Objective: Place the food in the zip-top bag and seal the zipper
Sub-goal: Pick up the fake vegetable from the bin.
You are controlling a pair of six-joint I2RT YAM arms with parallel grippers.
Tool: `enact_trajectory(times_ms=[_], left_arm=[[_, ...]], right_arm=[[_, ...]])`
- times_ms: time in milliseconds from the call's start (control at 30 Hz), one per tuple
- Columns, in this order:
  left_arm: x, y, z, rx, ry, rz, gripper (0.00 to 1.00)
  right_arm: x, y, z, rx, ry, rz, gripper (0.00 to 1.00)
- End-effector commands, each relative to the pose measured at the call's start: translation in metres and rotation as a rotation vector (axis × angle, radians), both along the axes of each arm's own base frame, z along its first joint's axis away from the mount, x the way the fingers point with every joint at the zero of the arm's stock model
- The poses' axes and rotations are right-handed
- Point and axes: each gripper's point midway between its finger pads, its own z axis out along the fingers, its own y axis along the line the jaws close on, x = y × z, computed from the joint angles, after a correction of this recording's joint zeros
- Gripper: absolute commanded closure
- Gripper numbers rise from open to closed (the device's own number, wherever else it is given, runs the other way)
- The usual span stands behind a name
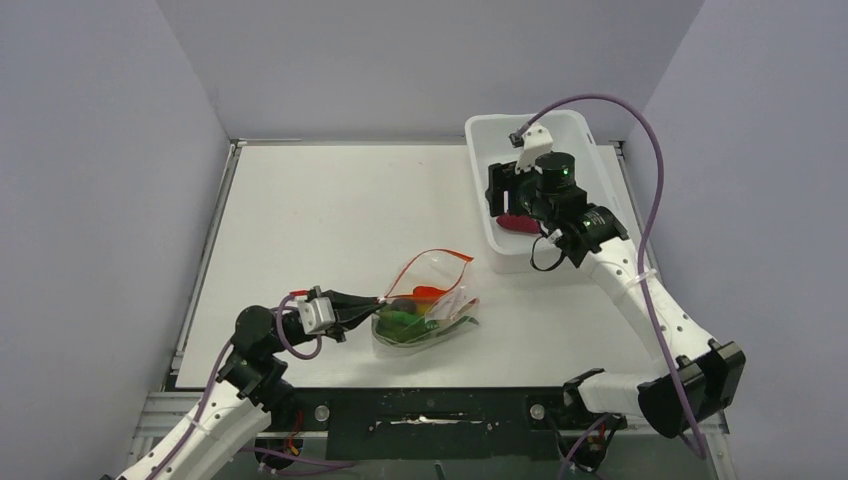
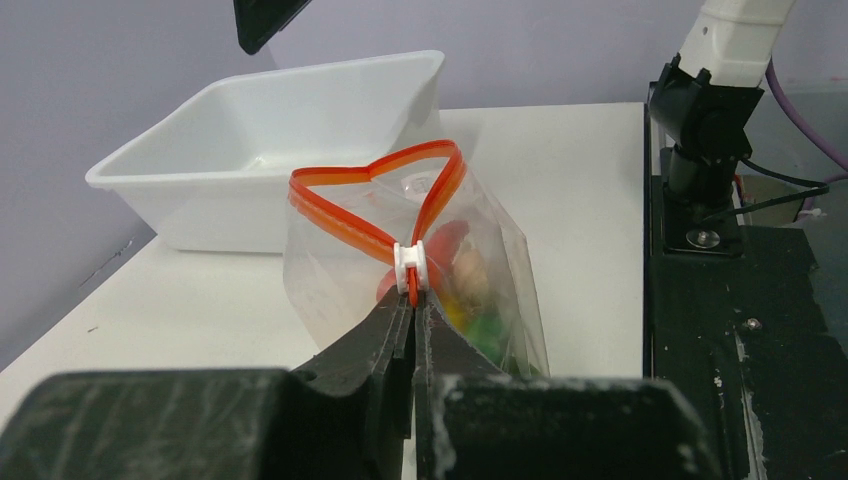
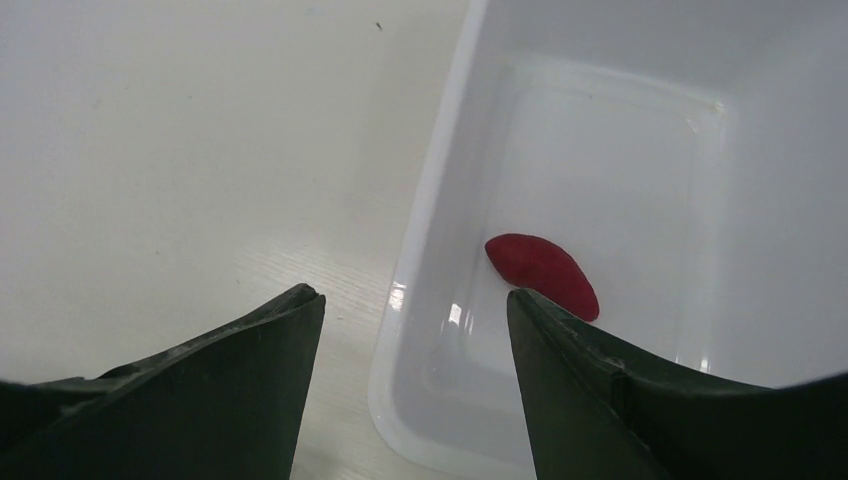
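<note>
The bag (image 1: 425,305) lies open-mouthed at lower centre of the top view, with food (image 1: 405,320) inside. In the left wrist view, the left gripper (image 2: 412,310) is clenched on the zipper (image 2: 340,215) just below its white slider (image 2: 410,262). In the right wrist view, the right gripper (image 3: 415,297) hangs spread and empty over the tub (image 3: 460,180) rim, and a red piece (image 3: 542,275) lies inside.

Left tool (image 2: 412,306) clamped, right tool (image 3: 415,298) wide.

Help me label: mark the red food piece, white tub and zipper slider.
red food piece (image 3: 542,275): right wrist view, middle
white tub (image 2: 215,215): left wrist view, front wall
zipper slider (image 2: 410,262): left wrist view, middle
</note>
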Motion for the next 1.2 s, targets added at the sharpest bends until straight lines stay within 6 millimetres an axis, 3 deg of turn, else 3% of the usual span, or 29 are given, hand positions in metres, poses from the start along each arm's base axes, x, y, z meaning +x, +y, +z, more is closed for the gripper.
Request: enact_trajectory(times_ms=[0, 300, 467, 667, 900, 1167], left_arm=[[-0.009, -0.001, 0.011, -0.035, -0.057, -0.04, 1.0], [-0.003, 0.002, 0.02, -0.125, 0.016, 0.002, 1.0], [0.007, 0.006, -0.001, -0.027, 0.057, 0.069, 1.0], [0.009, 0.011, -0.019, 0.061, 0.118, 0.102, 1.0], [0.016, 0.007, -0.009, 0.07, 0.152, 0.108, 1.0], [0.019, 0.001, -0.003, 0.063, 0.157, 0.086, 1.0]], right_arm=[[0.023, -0.028, -0.016, -0.032, 0.068, -0.107, 0.32], [0.075, -0.067, -0.059, -0.001, 0.146, -0.197, 0.41], [0.092, -0.077, -0.069, 0.089, 0.215, -0.285, 0.41], [0.1, -0.085, -0.082, 0.098, 0.273, -0.342, 0.39], [0.096, -0.093, -0.121, 0.022, 0.402, -0.356, 0.37], [0.105, -0.096, -0.15, 0.197, 0.524, -0.631, 0.31]])
